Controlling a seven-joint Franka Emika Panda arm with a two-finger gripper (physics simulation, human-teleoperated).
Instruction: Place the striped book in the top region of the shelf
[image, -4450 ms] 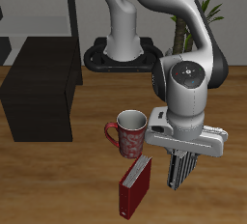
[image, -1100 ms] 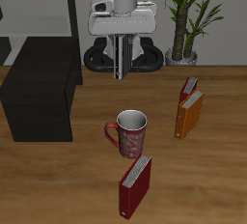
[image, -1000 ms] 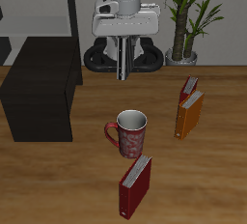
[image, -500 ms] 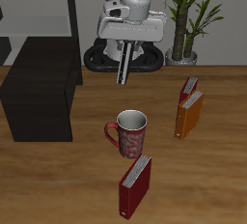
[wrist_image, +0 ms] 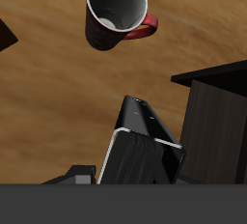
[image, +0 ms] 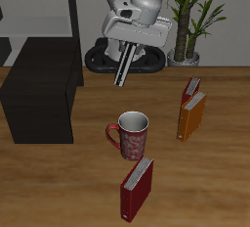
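My gripper (image: 128, 50) is shut on the striped book (image: 124, 67), which hangs tilted below the fingers, in the air above the table and behind the mug. In the wrist view the striped book (wrist_image: 143, 156) fills the space between the fingers, its pale edge showing. The shelf (image: 39, 90), a low black box with a flat top, stands to the side of the gripper and lower than the book. One corner of the shelf (wrist_image: 218, 112) shows in the wrist view.
A dark red mug (image: 130, 133) stands mid-table, also seen as the mug (wrist_image: 116, 12) from the wrist. A dark red book (image: 137, 189) lies near the front edge. An orange book (image: 190, 116) leans by another book. A potted plant (image: 191, 16) and grey rack (image: 49, 6) stand at the back.
The wrist has tilted, so the striped book now hangs slanted instead of straight down. The hand has shifted slightly sideways and away from the shelf. Nothing on the table moved.
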